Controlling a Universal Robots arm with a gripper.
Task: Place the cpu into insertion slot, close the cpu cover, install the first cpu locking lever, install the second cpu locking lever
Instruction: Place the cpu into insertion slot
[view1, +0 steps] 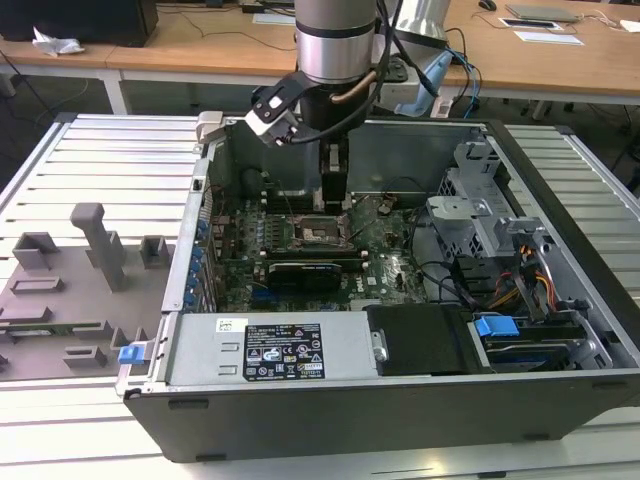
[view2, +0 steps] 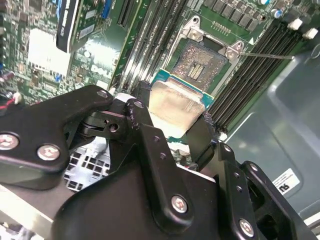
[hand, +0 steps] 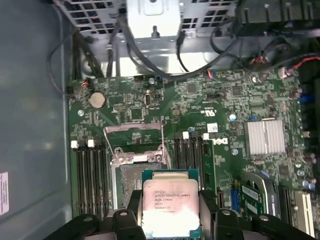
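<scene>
My gripper (view1: 335, 196) hangs inside the open computer case, just above the motherboard (view1: 390, 265). It is shut on the cpu (hand: 171, 205), a flat square chip with a silvery top and a green edge, pinched between two black fingers (hand: 134, 201). In the second wrist view the cpu (view2: 175, 106) hovers tilted beside the insertion slot (view2: 200, 62), apart from it. The insertion slot (hand: 127, 184) lies open, its dark centre partly hidden by the chip. The cpu cover (hand: 133, 129) stands flipped back from the socket. A thin wire locking lever (view2: 270, 56) sticks out to one side.
Black memory slots (hand: 92, 175) flank the socket on both sides. A drive cage with cables (view1: 490, 230) fills the exterior view's right of the case, and the power supply (view1: 280, 350) lies at the front. A grey fixture tray (view1: 80, 290) sits left of the case.
</scene>
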